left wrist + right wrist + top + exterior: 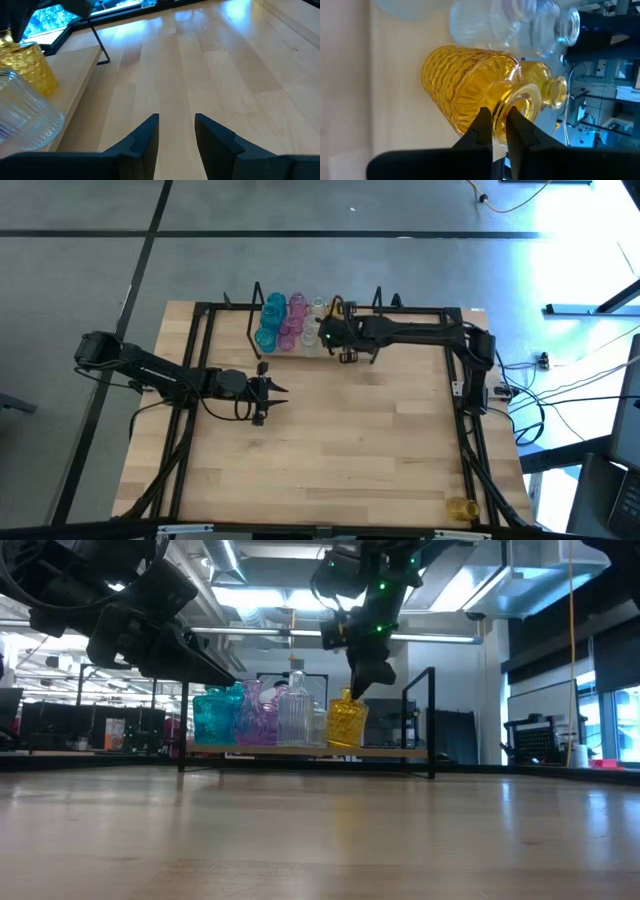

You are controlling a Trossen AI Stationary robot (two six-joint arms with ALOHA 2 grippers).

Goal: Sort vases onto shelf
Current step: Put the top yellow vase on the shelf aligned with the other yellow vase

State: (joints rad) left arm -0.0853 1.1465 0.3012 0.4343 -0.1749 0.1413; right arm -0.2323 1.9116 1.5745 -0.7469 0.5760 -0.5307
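Observation:
The shelf stands at the table's far edge and carries upright teal, pink, clear and yellow vases in a row. My right gripper reaches down onto the yellow vase and is shut on it. A second yellow vase stands just behind. My left gripper is open over bare table, near of the shelf, touching nothing. Another yellow vase sits at the table's near right corner. My right gripper pinches the yellow vase's mouth rim between its two fingers; one finger lies over the mouth, the other outside the neck. It comes from above, pointing down. The vase stands upright with its base on the shelf plank.
The shelf's black wire end frames rise at both ends. Black table frame rails run along the left and right sides. Wide bare tabletop lies near of the shelf. The left arm stretches in from the table's left.

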